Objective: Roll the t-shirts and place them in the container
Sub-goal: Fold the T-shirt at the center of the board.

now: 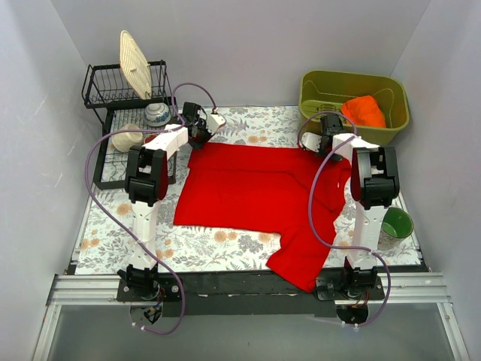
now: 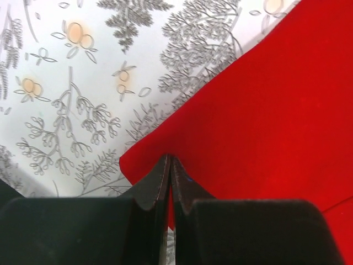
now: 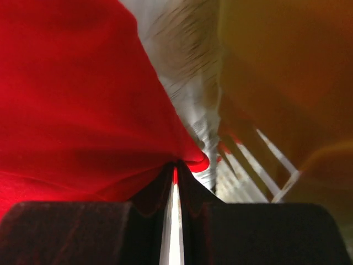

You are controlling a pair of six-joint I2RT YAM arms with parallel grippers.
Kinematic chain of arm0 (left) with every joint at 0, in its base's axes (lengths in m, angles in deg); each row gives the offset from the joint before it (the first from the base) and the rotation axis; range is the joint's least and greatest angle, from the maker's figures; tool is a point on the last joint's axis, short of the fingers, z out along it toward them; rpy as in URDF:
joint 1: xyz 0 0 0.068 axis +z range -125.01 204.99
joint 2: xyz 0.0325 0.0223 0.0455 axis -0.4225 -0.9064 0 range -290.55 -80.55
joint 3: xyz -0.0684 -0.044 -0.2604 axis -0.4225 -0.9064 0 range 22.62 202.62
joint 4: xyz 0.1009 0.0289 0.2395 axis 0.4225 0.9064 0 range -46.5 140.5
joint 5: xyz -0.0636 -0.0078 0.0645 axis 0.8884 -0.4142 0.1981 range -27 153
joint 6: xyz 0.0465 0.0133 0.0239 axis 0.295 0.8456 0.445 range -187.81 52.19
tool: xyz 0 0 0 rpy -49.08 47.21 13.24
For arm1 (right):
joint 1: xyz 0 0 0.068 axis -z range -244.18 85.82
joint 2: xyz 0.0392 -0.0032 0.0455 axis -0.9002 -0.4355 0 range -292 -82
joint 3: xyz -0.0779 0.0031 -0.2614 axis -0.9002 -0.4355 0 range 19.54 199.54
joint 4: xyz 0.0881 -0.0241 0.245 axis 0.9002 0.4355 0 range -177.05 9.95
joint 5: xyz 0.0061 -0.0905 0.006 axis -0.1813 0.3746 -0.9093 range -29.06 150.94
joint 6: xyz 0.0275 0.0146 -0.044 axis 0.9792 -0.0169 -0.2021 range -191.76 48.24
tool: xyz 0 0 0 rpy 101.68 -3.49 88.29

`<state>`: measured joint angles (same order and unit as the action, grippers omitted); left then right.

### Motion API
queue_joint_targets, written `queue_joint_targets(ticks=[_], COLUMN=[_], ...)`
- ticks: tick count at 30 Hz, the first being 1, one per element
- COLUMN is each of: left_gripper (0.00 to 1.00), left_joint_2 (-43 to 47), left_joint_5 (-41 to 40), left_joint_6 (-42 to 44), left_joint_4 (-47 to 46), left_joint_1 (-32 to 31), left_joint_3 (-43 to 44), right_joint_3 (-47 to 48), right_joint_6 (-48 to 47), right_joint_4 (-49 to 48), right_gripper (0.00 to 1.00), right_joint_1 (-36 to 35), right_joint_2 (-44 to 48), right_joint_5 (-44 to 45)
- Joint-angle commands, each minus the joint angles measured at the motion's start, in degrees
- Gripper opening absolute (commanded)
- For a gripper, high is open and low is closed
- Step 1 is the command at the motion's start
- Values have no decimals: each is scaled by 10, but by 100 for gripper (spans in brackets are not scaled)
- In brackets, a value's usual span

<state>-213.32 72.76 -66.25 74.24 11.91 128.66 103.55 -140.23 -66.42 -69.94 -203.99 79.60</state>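
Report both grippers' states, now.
Left gripper: closed, pinching a corner of the red t-shirt.
Right gripper: closed, pinching an edge of the red t-shirt.

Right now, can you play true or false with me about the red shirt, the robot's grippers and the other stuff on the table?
1. The bright red cotton t-shirt is rolled up. False: it lies spread out on the floral table cover.
2. The left gripper is shut on the shirt's edge. True.
3. The right gripper hangs open. False: it is shut on the shirt too.
4. A crumpled orange cloth lies in the olive-green plastic bin. True.
5. The round green cup stands on the shirt. False: it stands apart, by the table's right edge.
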Motion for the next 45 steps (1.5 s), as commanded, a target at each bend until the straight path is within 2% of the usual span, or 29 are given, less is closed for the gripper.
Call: queue_joint_targets(ticks=[1, 4, 9, 12, 15, 19, 21, 22, 25, 28, 32, 39, 45], left_gripper=[0, 0, 0, 5, 7, 8, 8, 5, 1, 0, 0, 0, 0], left_joint_2=[-40, -34, 29, 82, 141, 212, 242, 250, 277, 301, 318, 321, 310], left_joint_5=[-61, -59, -17, 4, 34, 47, 52, 54, 68, 67, 51, 40, 26], left_joint_6=[-6, -13, -63, -101, -132, -149, -152, -151, -139, -113, -92, -87, -94], left_joint_4=[-16, -14, -6, 10, 27, 30, 31, 34, 48, 52, 38, 41, 29], left_joint_1=[1, 2, -5, -18, -32, -37, -37, -36, -36, -37, -36, -35, -36], left_joint_3=[2, 14, 7, -5, -43, -127, -164, -195, -256, -305, -370, -392, -385], right_joint_3=[21, 34, 44, 33, 1, -114, -147, -162, -207, -250, -262, -226, -237], right_joint_6=[-16, -8, 41, 71, 97, 105, 99, 95, 70, 59, 56, 48, 52], right_joint_4=[-40, -29, 44, 98, 138, 189, 218, 230, 288, 293, 287, 335, 311], right_gripper=[13, 13, 16, 23, 29, 31, 29, 24, 17, 14, 13, 13, 13], right_joint_1=[6, 5, 5, 5, 7, 18, 25, 31, 38, 38, 38, 38, 38], right_joint_2=[-33, -26, 25, 74, 143, 227, 262, 270, 283, 296, 287, 270, 254], right_joint_5=[-11, -11, -32, -50, -73, -109, -153, -166, -227, -250, -264, -305, -303])
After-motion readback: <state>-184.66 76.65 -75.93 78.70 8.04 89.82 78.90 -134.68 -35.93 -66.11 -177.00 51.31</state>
